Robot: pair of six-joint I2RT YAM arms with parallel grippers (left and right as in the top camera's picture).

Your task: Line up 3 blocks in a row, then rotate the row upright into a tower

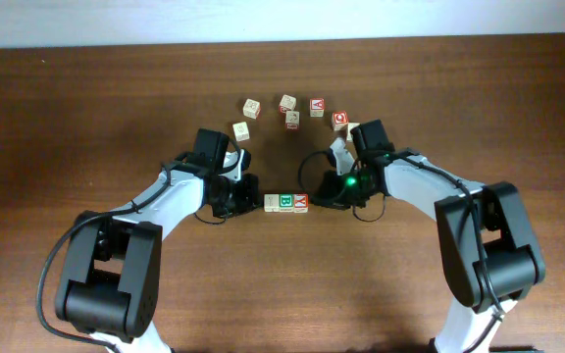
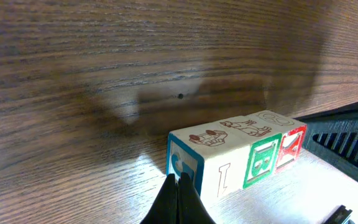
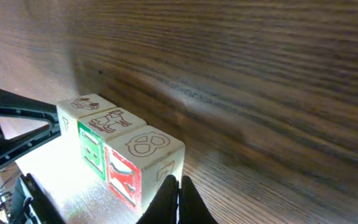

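Note:
The three blocks lie in one touching row mid-table: a pale block (image 1: 272, 203) with a brown I, a green B block (image 1: 286, 203) and a red-lettered block (image 1: 301, 203). In the left wrist view the pale block (image 2: 219, 168) shows a blue end face, with the B block (image 2: 260, 158) and the red block (image 2: 291, 147) beyond it. My left gripper (image 2: 180, 186) is shut, its tip against that blue face. In the right wrist view my right gripper (image 3: 178, 186) is shut, its tip at the end face of the red block (image 3: 126, 174), beside the B block (image 3: 92, 149).
Several loose alphabet cubes lie scattered behind the row, among them one (image 1: 251, 107), another (image 1: 287, 102) and a red-lettered one (image 1: 340, 120). A pale cube (image 1: 241, 129) sits close to the left arm's wrist. Both arms flank the row.

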